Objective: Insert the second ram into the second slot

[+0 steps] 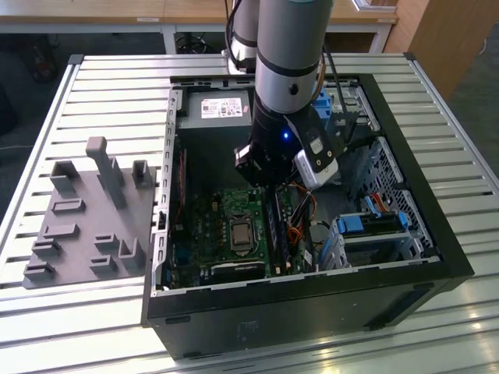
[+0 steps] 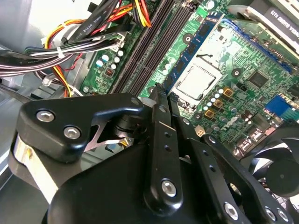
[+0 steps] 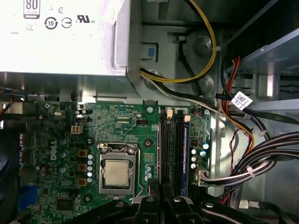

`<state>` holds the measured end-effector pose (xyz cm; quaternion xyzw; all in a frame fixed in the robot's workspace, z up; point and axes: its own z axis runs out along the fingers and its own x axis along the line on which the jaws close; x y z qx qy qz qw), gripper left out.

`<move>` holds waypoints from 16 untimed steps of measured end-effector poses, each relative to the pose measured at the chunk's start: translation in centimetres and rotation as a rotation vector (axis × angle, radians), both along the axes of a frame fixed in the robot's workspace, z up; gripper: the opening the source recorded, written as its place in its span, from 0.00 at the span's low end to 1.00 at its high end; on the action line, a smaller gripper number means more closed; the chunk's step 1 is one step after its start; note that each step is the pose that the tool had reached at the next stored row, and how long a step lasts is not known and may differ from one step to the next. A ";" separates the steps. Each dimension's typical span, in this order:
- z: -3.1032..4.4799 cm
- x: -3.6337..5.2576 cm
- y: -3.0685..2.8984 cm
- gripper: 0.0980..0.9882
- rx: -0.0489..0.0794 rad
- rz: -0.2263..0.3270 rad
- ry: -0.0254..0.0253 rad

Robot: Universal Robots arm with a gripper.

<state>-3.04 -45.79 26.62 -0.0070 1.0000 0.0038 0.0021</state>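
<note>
The gripper (image 2: 156,95) hung low inside the open computer case (image 1: 312,315). In the second wrist view its black fingers (image 2: 161,140) lay pressed close, the tips all but meeting, with a blue ram stick pinched between them.

Just beyond the tips, the dark memory slots (image 3: 177,154) ran along the green board (image 3: 117,122). A dark-blue ram (image 3: 185,156) stood on edge in the slot on the side away from the processor (image 3: 117,171). It was apart from the fingertips. Bundled cables (image 3: 261,154) crossed the case beside the slots.

Farther back sat the grey power supply (image 3: 60,42), against the case wall.

In the exterior view the silver arm (image 1: 288,54) came down from above into the case, which rested on a slatted metal table (image 1: 117,78). A grey plate of upright blocks (image 1: 86,226) lay on the table at the exterior view's left, just beside the case.
</note>
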 end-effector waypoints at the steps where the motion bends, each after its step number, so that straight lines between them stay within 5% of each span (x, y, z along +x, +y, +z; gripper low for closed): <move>1: -0.02 0.00 0.00 0.04 0.000 0.000 0.0001; 16: -0.17 0.00 -0.01 0.04 0.000 -0.007 0.0001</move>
